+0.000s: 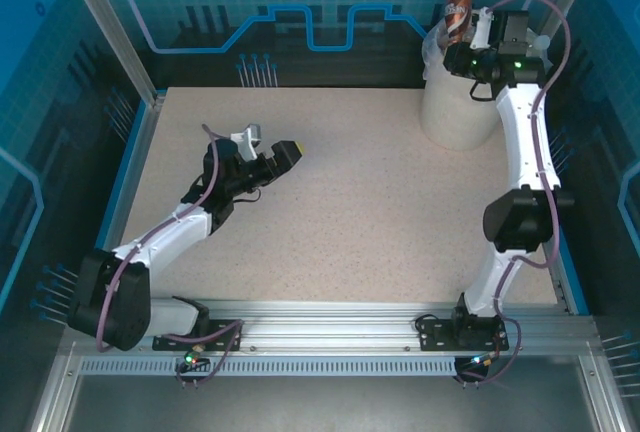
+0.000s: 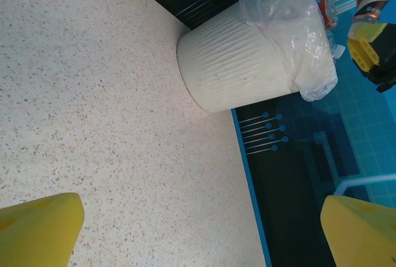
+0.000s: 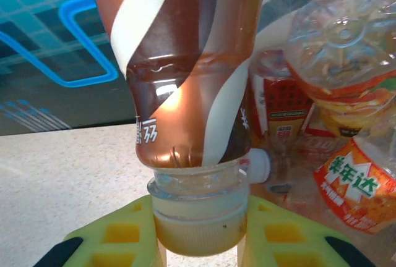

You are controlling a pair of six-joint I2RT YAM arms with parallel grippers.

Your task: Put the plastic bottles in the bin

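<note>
Right gripper is clamped tight, yellow fingers on either side of the neck of a brown-labelled bottle. The cap sits down between the pads and the body stands away from the hand. From the top camera that brown-labelled bottle pokes up above the right gripper, high at the far right corner, right over the rim of the bin.

Just past the held bottle there's a pile already inside: an orange-labelled bottle, a red-labelled bottle and a clear crushed bottle on top. A white cap peeks out beside the held neck.

The bin is ribbed and cream-white, and stands on the table's far right corner with a clear bag folded over its rim.

Over to the other side: left gripper is wide apart with nothing between the fingers. It hangs well above the speckled table, left of centre, well apart from the bin.
</note>
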